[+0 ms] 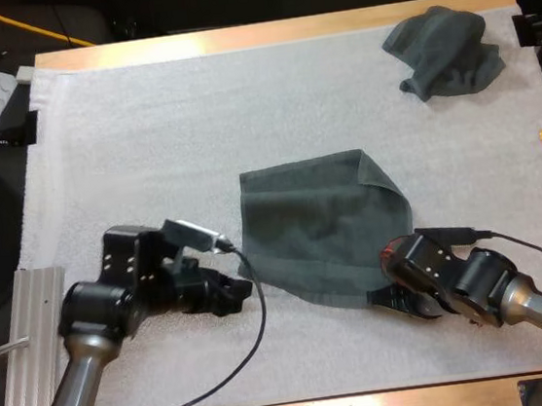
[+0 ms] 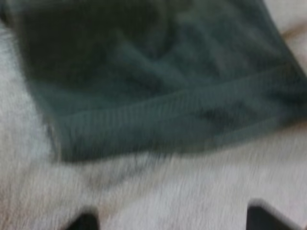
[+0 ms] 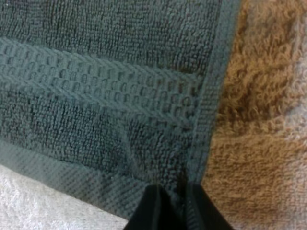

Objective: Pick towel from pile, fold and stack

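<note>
A dark grey-green towel [image 1: 323, 231] lies spread flat in the middle of the white mat [image 1: 146, 139], its far right corner folded over. My left gripper [image 1: 240, 290] is low on the mat just off the towel's near left corner. In the left wrist view the towel's hemmed edge [image 2: 168, 115] lies ahead of the gripper [image 2: 172, 223], whose fingers stand wide apart on bare mat. My right gripper [image 1: 396, 296] is at the towel's near right corner. In the right wrist view its fingers [image 3: 151, 208] pinch the towel's corner hem [image 3: 201, 120].
A second towel [image 1: 445, 51], crumpled, sits at the mat's far right corner. The wooden table edge [image 1: 233, 39] runs along the far side. A ribbed metal plate [image 1: 29, 358] lies off the mat at the near left.
</note>
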{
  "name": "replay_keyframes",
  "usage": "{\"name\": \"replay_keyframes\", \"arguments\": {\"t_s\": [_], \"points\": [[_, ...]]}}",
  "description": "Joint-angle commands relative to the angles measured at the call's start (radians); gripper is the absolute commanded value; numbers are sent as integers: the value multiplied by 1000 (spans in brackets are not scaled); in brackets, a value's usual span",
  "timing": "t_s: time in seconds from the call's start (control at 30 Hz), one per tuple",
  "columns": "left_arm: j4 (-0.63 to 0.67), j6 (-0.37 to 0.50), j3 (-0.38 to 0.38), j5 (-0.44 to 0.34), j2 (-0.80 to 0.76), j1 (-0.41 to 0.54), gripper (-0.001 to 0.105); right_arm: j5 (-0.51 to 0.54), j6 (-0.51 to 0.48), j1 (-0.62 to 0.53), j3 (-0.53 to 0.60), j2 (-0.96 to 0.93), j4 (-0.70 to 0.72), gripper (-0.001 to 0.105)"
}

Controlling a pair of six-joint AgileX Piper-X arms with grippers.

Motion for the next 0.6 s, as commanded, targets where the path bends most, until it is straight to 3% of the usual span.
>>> {"name": "replay_keyframes", "arguments": {"t_s": [0.0,0.17,0.2,0.57], "points": [[-79,-21,-3,-23,87,-47,60,2,5,0,1,-8,0,0],[-149,-37,-10,-27,240,-67,60,1,10,2,0,-5,-1,0],[-129,-27,-4,-11,206,-61,61,5,1,2,-3,-9,10,0],[-242,-39,-3,-32,429,-58,61,9,0,3,-3,-10,16,0]]}}
